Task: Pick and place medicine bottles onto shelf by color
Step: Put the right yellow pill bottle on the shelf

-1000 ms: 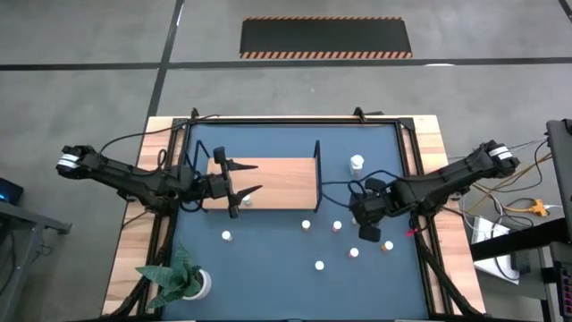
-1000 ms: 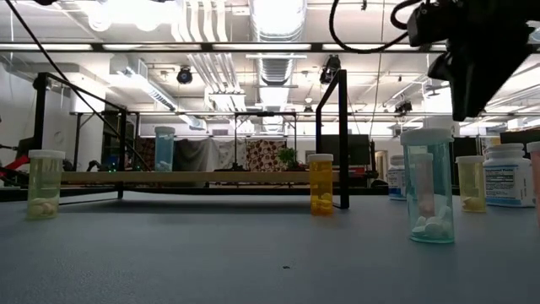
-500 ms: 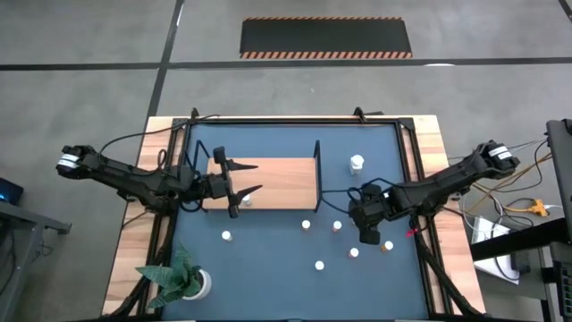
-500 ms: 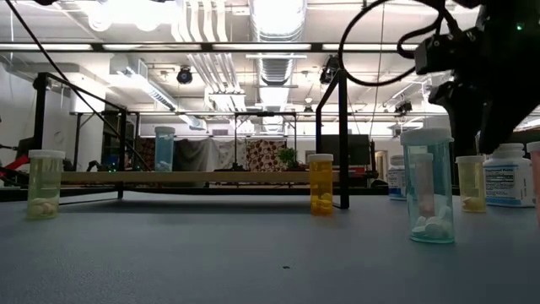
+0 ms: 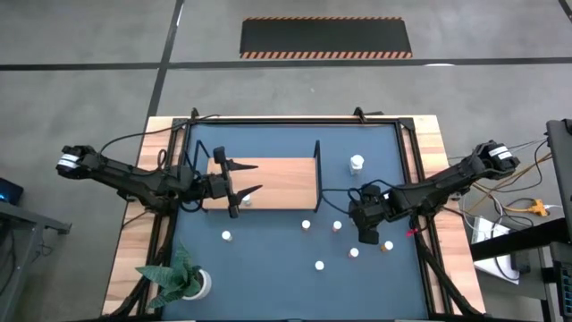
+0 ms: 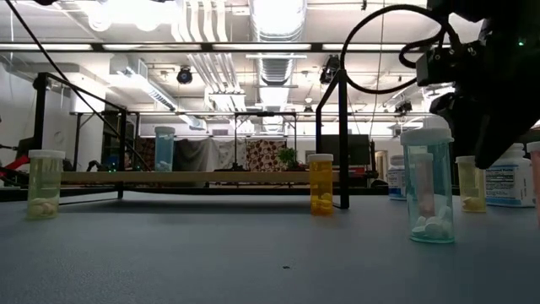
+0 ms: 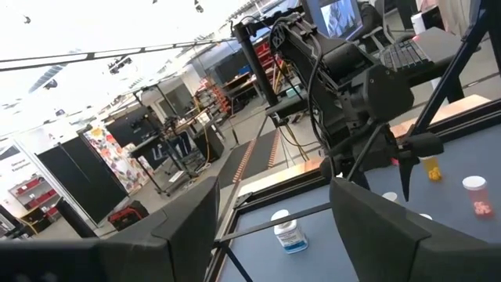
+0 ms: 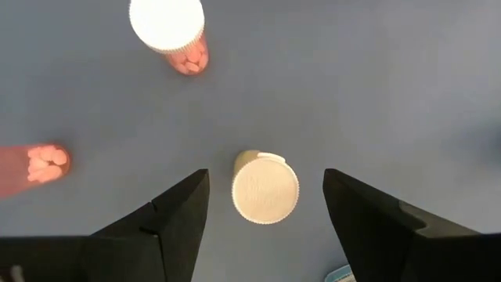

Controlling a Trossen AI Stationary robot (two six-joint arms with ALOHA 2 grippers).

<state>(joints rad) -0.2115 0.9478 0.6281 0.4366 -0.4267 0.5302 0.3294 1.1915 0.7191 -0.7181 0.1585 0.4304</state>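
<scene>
Dark blue desk [image 5: 268, 268] seen from above: the wooden shelf [image 5: 277, 182] sits toward its far left, with small bottles scattered on the near right. The left end effector [image 5: 243, 190] stands open over the shelf's near edge. The right end effector [image 5: 367, 234] hangs above the bottles at the right.

Low view: a yellow-tinted bottle [image 6: 45, 183] at left, an orange bottle [image 6: 321, 183] mid-desk, a clear bottle [image 6: 427, 183] holding pale pills at right. A blue-tinted bottle [image 6: 164, 149] stands on the shelf.

Left wrist view: a large white bottle [image 7: 287, 234] stands on the desk beyond the open fingers [image 7: 188, 227].

Right wrist view: the right fingers [image 8: 182, 207] are spread wide, a white-capped bottle [image 8: 264, 187] directly between them, untouched. A second bottle with pink pills [image 8: 170, 31] stands apart.
</scene>
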